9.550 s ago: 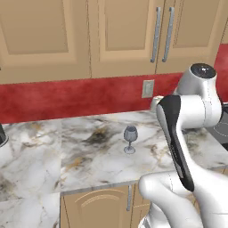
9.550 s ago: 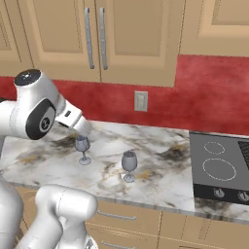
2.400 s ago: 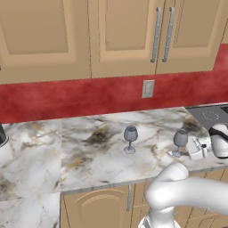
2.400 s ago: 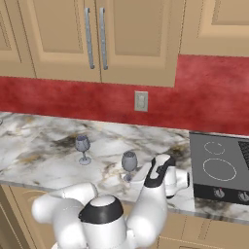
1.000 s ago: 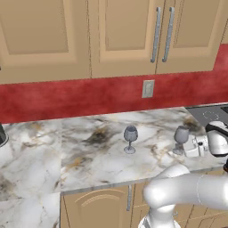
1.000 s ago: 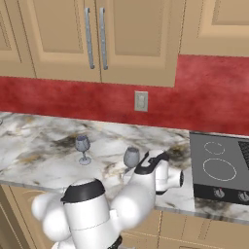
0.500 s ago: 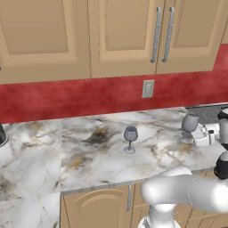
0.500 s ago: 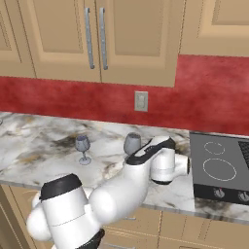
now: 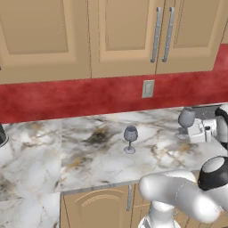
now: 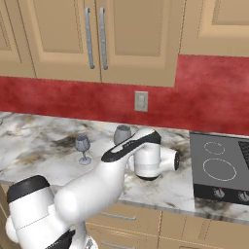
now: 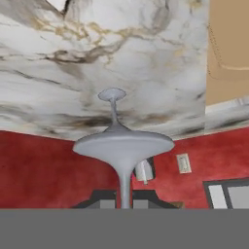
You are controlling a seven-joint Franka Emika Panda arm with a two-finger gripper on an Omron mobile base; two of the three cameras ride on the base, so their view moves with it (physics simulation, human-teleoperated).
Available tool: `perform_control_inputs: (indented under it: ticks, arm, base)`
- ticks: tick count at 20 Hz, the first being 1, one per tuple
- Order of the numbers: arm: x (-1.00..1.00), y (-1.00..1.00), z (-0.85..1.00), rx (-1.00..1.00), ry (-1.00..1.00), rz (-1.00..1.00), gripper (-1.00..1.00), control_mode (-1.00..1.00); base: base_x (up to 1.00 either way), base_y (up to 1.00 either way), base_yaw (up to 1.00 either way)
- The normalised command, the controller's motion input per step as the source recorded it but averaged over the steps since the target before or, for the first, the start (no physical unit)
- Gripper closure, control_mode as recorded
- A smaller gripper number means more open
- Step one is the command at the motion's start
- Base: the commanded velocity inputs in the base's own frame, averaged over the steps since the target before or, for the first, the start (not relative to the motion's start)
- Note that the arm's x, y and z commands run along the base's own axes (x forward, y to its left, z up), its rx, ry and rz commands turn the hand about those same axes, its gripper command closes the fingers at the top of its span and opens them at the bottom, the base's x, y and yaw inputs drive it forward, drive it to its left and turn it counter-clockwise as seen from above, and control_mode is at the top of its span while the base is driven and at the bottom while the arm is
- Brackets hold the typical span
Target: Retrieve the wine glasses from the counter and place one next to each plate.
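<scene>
While one wine glass [image 9: 130,139] stands on the marble surface [image 9: 89,151], a second glass [image 9: 186,119] hangs lifted at the right, its stem gripped by the closed jaws of the gripper [image 11: 124,197].

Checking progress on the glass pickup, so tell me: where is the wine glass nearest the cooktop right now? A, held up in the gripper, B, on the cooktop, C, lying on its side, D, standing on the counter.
A: the gripper is shut on the stem of the wine glass, with its foot clear of the counter.

marble counter [image 9: 84,160], one wine glass [image 9: 130,139] standing
</scene>
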Motion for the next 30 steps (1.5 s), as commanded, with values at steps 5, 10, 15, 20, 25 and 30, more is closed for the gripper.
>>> perform_control_inputs:
  ticks: [5,10,15,20,25,30]
  arm:
    - [-0.14,0.29,0.21,0.0,-0.04,-0.11,1.0,-1.0]
    - [-0.35,0.03,0.55,0.0,-0.05,0.0,1.0,-1.0]
    - [0.0,0.0,0.0,0.0,0.0,0.0,1.0,1.0]
    - [0.0,0.0,0.0,0.0,0.0,0.0,1.0,1.0]
    - [0.0,0.0,0.0,0.0,0.0,0.0,1.0,1.0]
    - [0.0,0.0,0.0,0.0,0.0,0.0,1.0,1.0]
  base:
    - [0.0,0.0,0.0]
    - [0.0,0.0,0.0]
    - [-0.6,0.0,-0.01]
    - [-1.0,0.0,-0.07]
    - [-0.48,-0.19,-0.48]
    - [-0.03,-0.08,-0.82]
